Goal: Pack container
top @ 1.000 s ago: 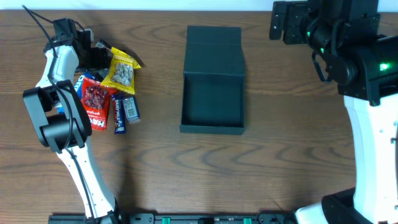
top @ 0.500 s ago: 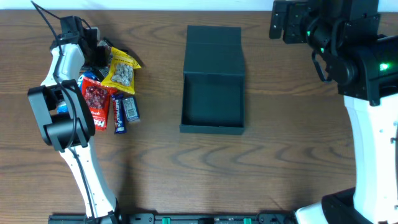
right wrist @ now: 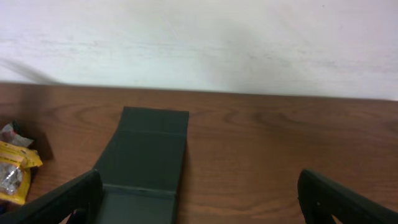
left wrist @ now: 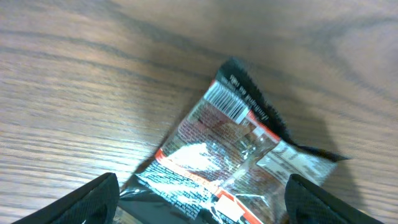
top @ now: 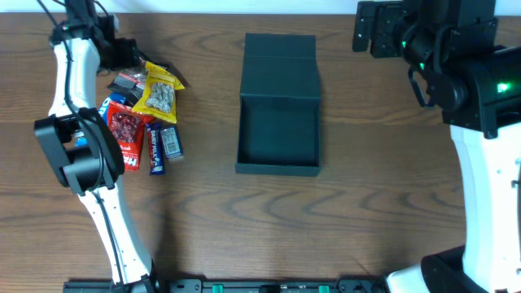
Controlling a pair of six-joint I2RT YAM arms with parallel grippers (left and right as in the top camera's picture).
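one container (top: 277,134) lies open and empty on the table (top: 366,212). left of it sit at least five snack packets (top: 130,130). the left fingers (left wrist: 93,196) hang spread over a glossy dark wrapper (left wrist: 236,155), which could slip from a shallow pinch. the right fingers (right wrist: 68,196), right of the container, are spread and empty.

— What does everything sit on?
— A brown wooden surface (top: 203,220), its grain running from left edge to right edge.
— And behind it?
— A plain off-white wall (right wrist: 199,37) meets the far edge; from overhead it is only a pale strip along the top.
— The light?
— Soft and even, with faint shadows and a dull sheen on the wood.
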